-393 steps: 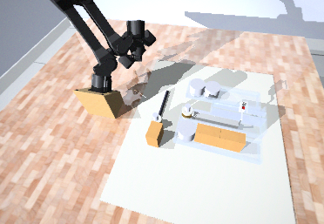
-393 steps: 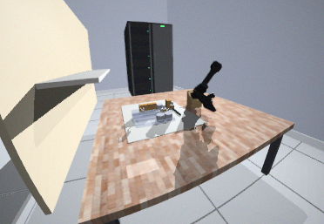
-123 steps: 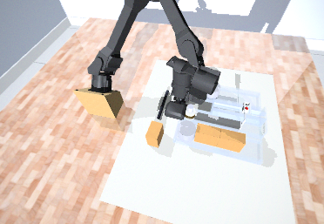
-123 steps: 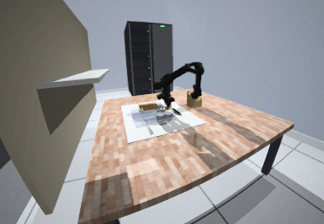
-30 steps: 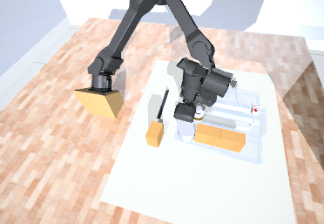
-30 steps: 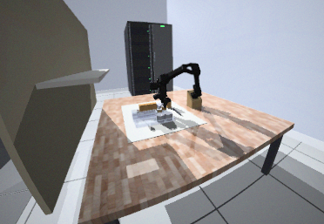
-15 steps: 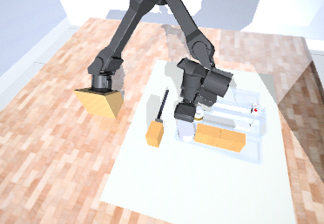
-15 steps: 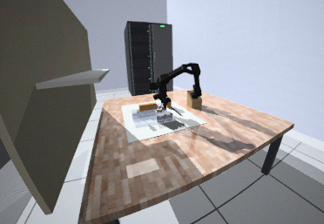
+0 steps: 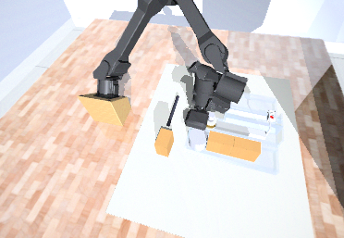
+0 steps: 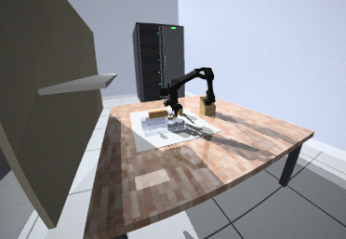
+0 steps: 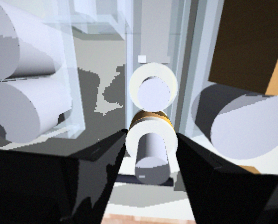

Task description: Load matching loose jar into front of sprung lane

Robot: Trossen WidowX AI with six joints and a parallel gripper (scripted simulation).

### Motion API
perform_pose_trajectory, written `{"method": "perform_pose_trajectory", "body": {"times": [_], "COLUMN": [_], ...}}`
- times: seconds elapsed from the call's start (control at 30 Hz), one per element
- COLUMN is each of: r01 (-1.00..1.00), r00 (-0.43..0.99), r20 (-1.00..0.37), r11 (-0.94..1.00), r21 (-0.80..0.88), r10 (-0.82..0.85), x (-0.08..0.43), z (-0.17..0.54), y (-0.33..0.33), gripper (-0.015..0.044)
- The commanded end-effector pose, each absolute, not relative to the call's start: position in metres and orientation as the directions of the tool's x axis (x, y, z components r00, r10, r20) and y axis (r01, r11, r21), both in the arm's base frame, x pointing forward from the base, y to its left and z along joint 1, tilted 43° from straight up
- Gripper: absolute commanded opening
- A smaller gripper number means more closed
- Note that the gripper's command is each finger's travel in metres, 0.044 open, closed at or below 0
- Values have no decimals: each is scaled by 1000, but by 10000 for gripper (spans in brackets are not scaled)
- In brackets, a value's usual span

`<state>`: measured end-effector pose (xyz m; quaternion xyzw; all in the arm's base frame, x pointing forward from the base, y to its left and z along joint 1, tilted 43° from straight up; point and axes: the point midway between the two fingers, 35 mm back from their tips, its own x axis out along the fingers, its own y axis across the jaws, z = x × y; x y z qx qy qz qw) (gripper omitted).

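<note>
Gripper (image 9: pixel 198 125) (image 10: pixel 175 114) (image 11: pixel 150 135) is clamping the new jar (image 11: pixel 151 145), which is standing at the lane front, seemingly touching the old jar (image 9: pixel 211 122) (image 11: pixel 154 90). Seating is hard to judge; best keeping it upright, easing it down behind the stop, then opening slowly.

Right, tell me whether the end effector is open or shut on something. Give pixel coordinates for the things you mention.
Shut on the front jar (image 11: pixel 153 150): the end effector's fingers flank it closely.
</note>
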<state>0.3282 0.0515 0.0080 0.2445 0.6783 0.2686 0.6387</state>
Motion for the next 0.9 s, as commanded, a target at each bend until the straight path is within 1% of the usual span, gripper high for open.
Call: {"method": "perform_pose_trajectory", "body": {"times": [0.0, 0.87], "r01": [-26, -26], "r00": [-39, -39], "r20": [-736, -736], "r11": [735, 735], "r21": [677, 677], "r10": [676, 676], "x": [337, 340], "z": [11, 10], "y": [50, 51], "gripper": [0, 0]}}
